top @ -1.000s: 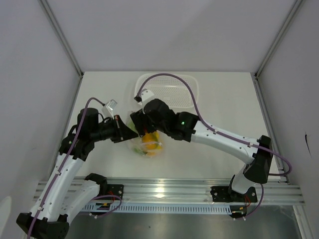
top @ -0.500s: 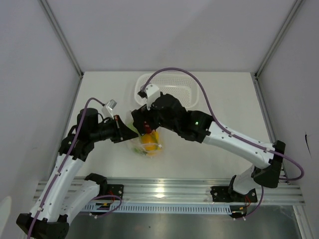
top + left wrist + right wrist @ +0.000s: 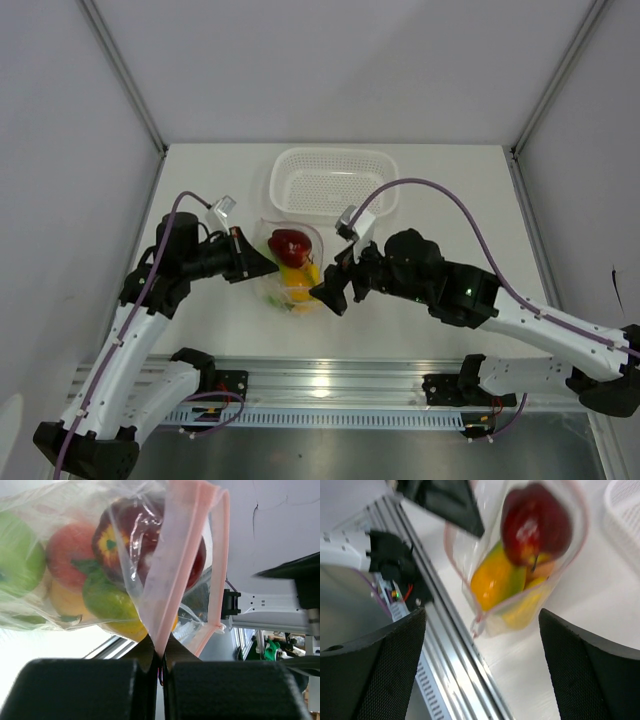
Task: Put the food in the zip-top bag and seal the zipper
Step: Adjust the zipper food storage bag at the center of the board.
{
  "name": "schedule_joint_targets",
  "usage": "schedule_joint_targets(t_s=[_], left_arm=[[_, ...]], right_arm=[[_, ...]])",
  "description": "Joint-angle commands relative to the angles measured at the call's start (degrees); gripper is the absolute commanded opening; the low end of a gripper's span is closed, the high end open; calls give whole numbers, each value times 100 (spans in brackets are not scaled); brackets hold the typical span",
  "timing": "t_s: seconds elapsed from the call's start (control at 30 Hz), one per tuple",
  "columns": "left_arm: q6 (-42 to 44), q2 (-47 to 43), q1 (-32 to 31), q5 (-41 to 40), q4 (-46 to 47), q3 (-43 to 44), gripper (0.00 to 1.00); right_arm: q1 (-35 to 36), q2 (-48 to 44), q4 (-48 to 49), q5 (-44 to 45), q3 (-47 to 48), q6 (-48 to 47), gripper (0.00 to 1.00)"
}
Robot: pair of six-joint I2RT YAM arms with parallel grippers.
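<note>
Half the hold is set: our left tool (image 3: 159,654) is clamped on the zipper (image 3: 172,580) of the zip-top bag (image 3: 272,293), mouth up mid-counter (image 3: 450,200), with the food (image 3: 289,245) inside. Our right tool (image 3: 331,293), spread and empty, hangs just beside it — we should pinch the strip's free end and press along evenly.

Your left gripper (image 3: 160,655) has its two dark fingers (image 3: 80,690) pressed together on the zipper (image 3: 172,565), pinching the pink strip at its lowest point in this view. One strip rises from the pinch across the dark red apple (image 3: 125,535). The other lip rises to its right, so the mouth of the zip-top bag (image 3: 75,505) gapes between them. Through the clear plastic you see the green apple (image 3: 17,555) at far left, the peach (image 3: 67,550) beside it, the citrus (image 3: 62,600) under the peach, and the green-yellow mango (image 3: 107,600) below the dark red apple. A metal rail (image 3: 260,615) shows behind, to the right.
</note>
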Motion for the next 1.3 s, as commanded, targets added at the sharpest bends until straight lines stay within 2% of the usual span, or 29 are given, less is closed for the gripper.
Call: schedule_joint_targets(t_s=[0.0,0.1,0.13,0.3,0.33,0.37,0.5,0.7,0.73,0.8,0.83,0.87,1.07,1.27], left_arm=[[-76,28,-9,103,152,349,1],[-84,45,-9,67,161,384,1],[-93,62,-9,67,170,367,1],[-119,80,-9,76,187,375,1],[-128,89,-9,85,187,393,1],[-128,80,-9,85,187,384,0],[-137,89,-9,102,187,410,1],[-137,71,-9,111,179,393,0],[-137,71,-9,120,170,384,1],[-128,71,-9,120,179,384,1],[-119,80,-9,111,170,393,1],[-111,71,-9,111,170,402,1],[74,98,-9,155,109,708,1],[154,-165,-9,146,-119,1332,1]], right_arm=[[97,-244,493,-597,-746,126,93],[220,-621,1037,-589,-1502,179,84],[255,-675,1230,-554,-1643,162,77],[291,-799,1864,-404,-2268,153,66],[300,-790,2048,-308,-2304,162,55],[291,-737,2136,-281,-2330,144,51],[300,-518,2638,-194,-2383,109,45],[308,61,2814,9,-2058,-23,44],[308,132,2744,192,-2014,-40,32],[308,317,2630,386,-1821,-49,20],[308,344,2499,596,-1760,-67,7],[308,370,2463,702,-1663,-93,1],[107,248,2120,1152,-1197,-558,0],[-219,186,1751,819,-406,-849,0]])
